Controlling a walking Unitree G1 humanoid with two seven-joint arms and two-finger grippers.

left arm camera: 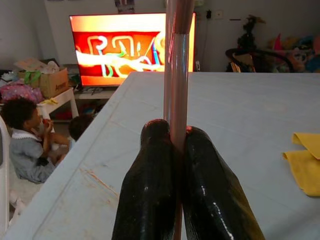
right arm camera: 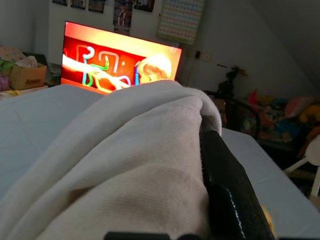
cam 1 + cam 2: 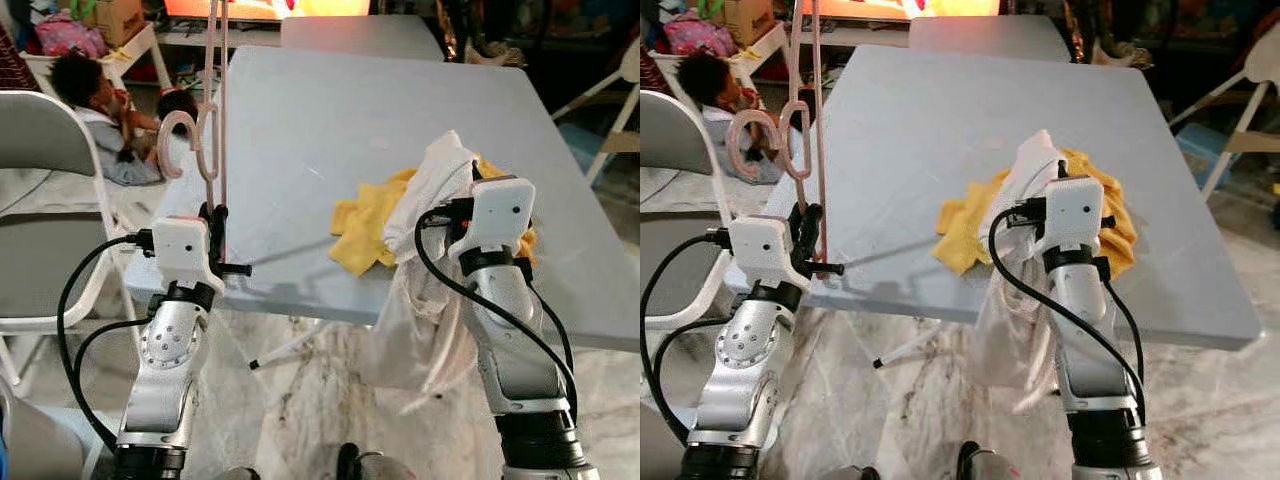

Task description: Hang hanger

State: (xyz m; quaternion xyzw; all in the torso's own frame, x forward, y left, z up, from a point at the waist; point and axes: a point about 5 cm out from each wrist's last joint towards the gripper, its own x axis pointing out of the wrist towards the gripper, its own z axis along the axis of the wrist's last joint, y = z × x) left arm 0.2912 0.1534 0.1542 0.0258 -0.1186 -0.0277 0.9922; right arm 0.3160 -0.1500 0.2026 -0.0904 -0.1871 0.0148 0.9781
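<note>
Hanger [image 3: 205, 140], upper left of frame, stands upright over desk [image 3: 330, 130] edge, left hand [image 1: 172, 150] clamped on it. Right hand [image 3: 445, 215] grips white cloth [image 3: 425, 190], centre-right. Step: carrying. Next: needs a rail; none seen.

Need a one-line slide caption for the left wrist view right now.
Left gripper clamps the pink hanger upright over the grey table, television glowing beyond.
</note>
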